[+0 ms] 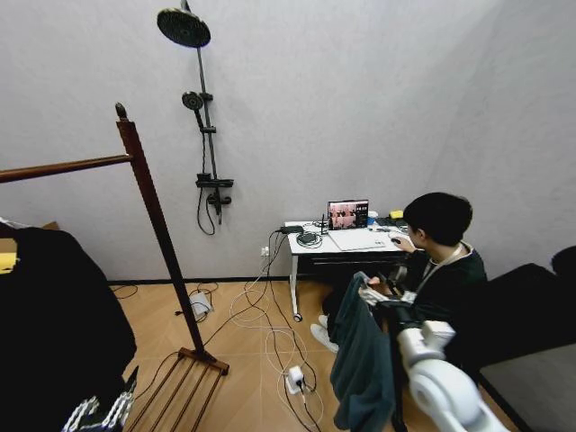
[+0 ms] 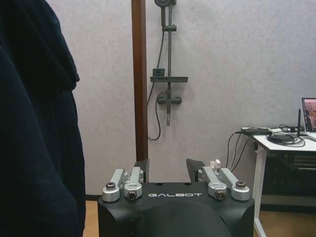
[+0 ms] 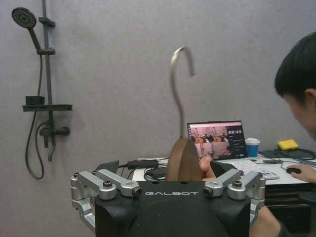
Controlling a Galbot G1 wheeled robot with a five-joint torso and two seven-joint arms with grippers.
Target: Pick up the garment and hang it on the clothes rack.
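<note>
the right gripper (image 3: 190,170) is open at the wooden hanger (image 3: 183,160), just under its metal hook (image 3: 180,84). the garment (image 1: 363,360) hangs below it, thin, soft, probably light. the left gripper (image 2: 169,170) is open, near the clothes rack (image 2: 140,79).

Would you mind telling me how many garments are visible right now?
2. A black garment hangs on the rack at the robot's left; the teal shirt hangs from its hanger, held in a person's hand. More may be hidden.

A mock-home test lab: wall shower set (image 1: 200,108), desk (image 1: 346,243) with laptop (image 1: 348,214).
</note>
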